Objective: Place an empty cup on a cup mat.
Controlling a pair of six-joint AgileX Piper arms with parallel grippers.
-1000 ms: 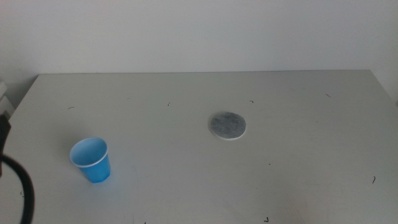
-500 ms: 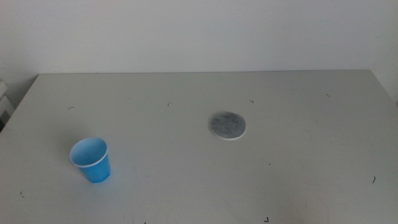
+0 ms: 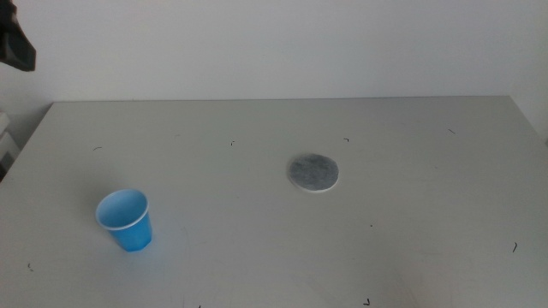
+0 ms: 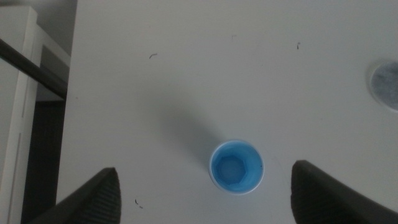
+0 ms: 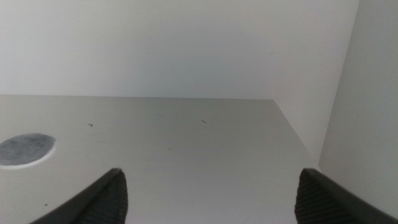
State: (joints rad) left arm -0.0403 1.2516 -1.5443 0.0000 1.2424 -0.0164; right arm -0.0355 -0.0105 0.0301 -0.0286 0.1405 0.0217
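The blue cup [image 3: 126,221] stands upright and empty on the table at the front left. The grey cup mat [image 3: 312,172] lies flat near the table's middle, well to the right of the cup. My left gripper [image 4: 204,171] hangs high over the cup [image 4: 236,167] with its jaws wide open and empty; the cup shows between them far below. The mat's edge [image 4: 385,84] also shows in the left wrist view. A dark part of the left arm [image 3: 17,38] shows in the middle view's top left corner. My right gripper [image 5: 211,180] is open and empty, low at the right, out of the middle view, with the mat [image 5: 25,150] fairly near, to its left.
The white table [image 3: 411,205] carries only small dark specks besides the cup and mat. A white wall stands behind it. Past the table's left edge there is a dark gap and a white shelf [image 4: 25,74].
The dark part of the left arm was at the lower left edge a second ago, left the view, and now shows in the top left corner. Cup and mat have not moved.
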